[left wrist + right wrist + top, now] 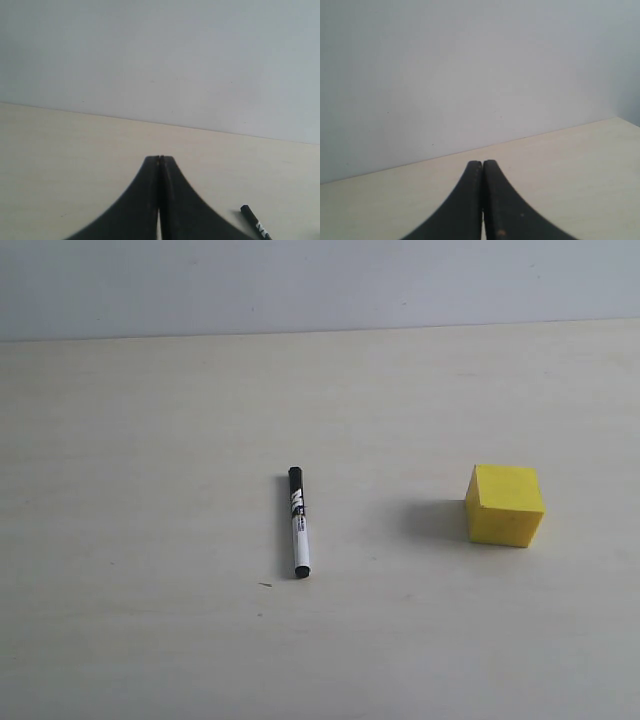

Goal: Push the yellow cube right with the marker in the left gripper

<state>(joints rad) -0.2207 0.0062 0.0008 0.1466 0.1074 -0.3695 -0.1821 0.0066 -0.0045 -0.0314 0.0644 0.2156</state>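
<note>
The marker (298, 523) lies flat on the counter (150, 540), near the middle. The yellow cube (505, 505) sits well off to its right. The left gripper (160, 161) and the right gripper (482, 164) are both closed tight and hold nothing.

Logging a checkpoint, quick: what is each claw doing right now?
Left claw: closed, empty; the marker lies on the table.
Right claw: closed, empty.
</note>
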